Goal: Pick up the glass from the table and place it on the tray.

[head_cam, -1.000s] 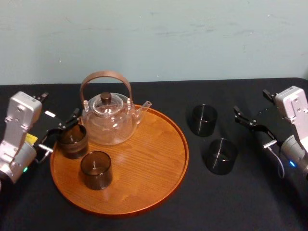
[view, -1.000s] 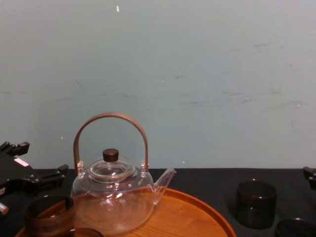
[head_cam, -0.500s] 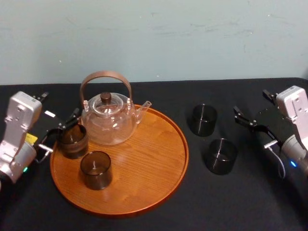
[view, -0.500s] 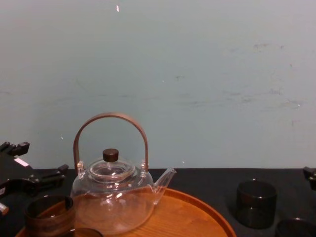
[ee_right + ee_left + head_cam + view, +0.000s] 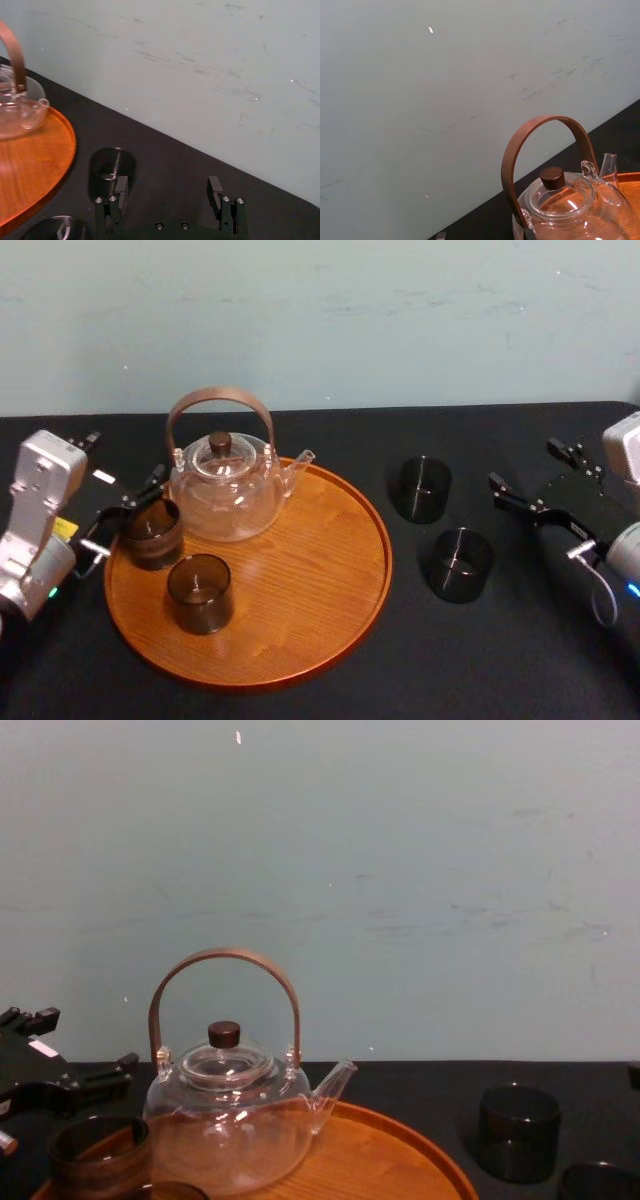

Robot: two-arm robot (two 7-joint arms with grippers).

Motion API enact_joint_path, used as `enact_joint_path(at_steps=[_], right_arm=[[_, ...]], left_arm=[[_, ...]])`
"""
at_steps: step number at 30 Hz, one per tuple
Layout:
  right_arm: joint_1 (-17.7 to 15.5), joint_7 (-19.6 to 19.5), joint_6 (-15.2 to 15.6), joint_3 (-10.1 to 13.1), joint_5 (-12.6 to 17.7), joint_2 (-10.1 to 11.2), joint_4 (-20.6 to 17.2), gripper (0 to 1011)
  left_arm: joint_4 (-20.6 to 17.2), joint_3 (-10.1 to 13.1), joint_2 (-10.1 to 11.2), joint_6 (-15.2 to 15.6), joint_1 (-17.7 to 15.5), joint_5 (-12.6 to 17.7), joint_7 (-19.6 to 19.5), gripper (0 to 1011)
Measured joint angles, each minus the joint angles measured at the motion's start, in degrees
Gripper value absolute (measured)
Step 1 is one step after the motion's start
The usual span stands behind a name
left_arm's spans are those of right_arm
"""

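The round orange-brown wooden tray [image 5: 320, 540], left of centre, carries two dark glass tumblers [image 5: 199, 592]. Two matching tumblers [image 5: 459, 563] wait on the black counter [image 5: 480, 660], right of centre, so the task looks about half done. The right gripper [image 5: 522, 464] hovers wide and empty at the right edge. The left gripper [image 5: 135, 515] gapes wide at the tray's left rim.

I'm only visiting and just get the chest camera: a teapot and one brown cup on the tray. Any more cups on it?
Observer: Yes, the head view shows a second glass on the tray, nearer the robot than the first glass by the open left gripper.
Operator: Where's the right claw?
Observer: The right gripper hangs right of the far dark glass and the near dark glass, both on the table.
Operator: Holding anything?
Observer: No, its fingers are apart, empty.
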Motion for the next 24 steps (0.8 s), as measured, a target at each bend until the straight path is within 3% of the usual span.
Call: enact_joint_path(at_steps=[9,17,24], right_arm=[[-4.59,5.14,2.97,3.07,3.75,3.23,-5.57,1002],[-7.56,10.86,4.39,4.54,4.93,6.77,-8.73,1002],[-9.03,15.05,4.57,5.18,5.03,8.66,-10.16,1002]], left_arm=[[0.0,0.0,0.0,0.0,0.0,0.0,0.0,1001],[0.0,0.0,0.0,0.0,0.0,0.0,0.0,1001],[0.0,0.0,0.0,0.0,0.0,0.0,0.0,1001]])
